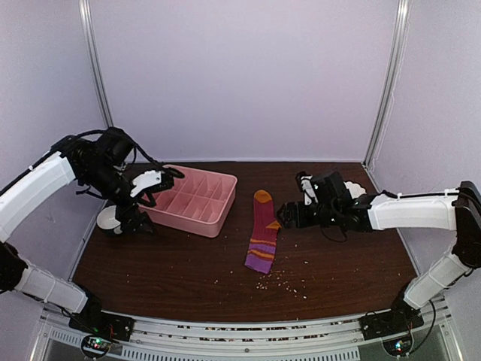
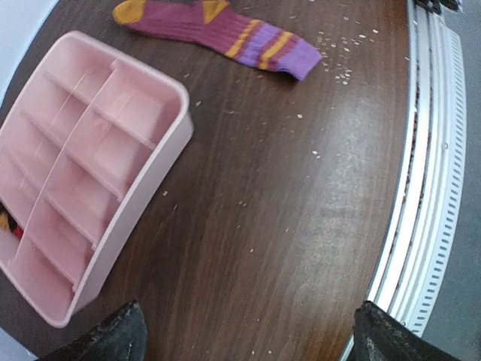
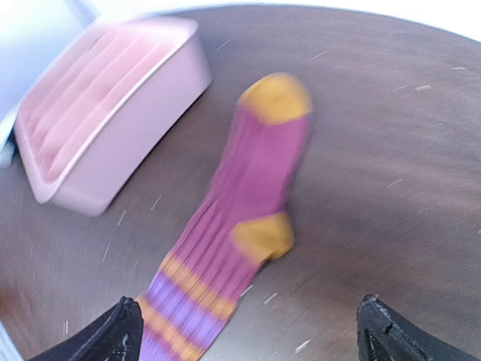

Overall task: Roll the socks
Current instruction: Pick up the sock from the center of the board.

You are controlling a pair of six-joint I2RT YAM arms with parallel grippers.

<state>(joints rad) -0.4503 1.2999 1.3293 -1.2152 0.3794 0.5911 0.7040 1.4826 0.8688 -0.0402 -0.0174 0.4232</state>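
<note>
1. Lying flat and unrolled near the middle of the dark wood table [image 1: 188, 263] is one sock [image 1: 262, 233]. In the top view its toe points to 12 o'clock and its cuff to 6 o'clock.
2. Sock look: ribbed dark magenta body and an orange toe cap. An orange heel patch sits on its 3 o'clock edge. The cuff end is purple, crossed by orange bands. It is slightly bent at the heel, with no folds.
3. Right gripper [image 3: 248, 316]: at the sock's 3 o'clock, just beside the heel patch. Its jaws are spread wide and pinch nothing. The wrist view is motion-blurred and shows the sock lying below, between the fingers. Whether they touch the fabric, cannot tell.
4. Left gripper [image 2: 248, 323]: at 9 o'clock of the pink tray [image 1: 188, 220], well apart from the sock. Its jaws are spread wide, with only bare table between them.
5. The pink tray has dividers and sits at the sock's 10 o'clock, near but not touching. A scrap of dark, orange and red shows in one compartment at the left wrist view's edge, too cut off to identify.
6. Pale crumbs [image 1: 289, 284] are scattered at the sock's 5 o'clock.
</note>
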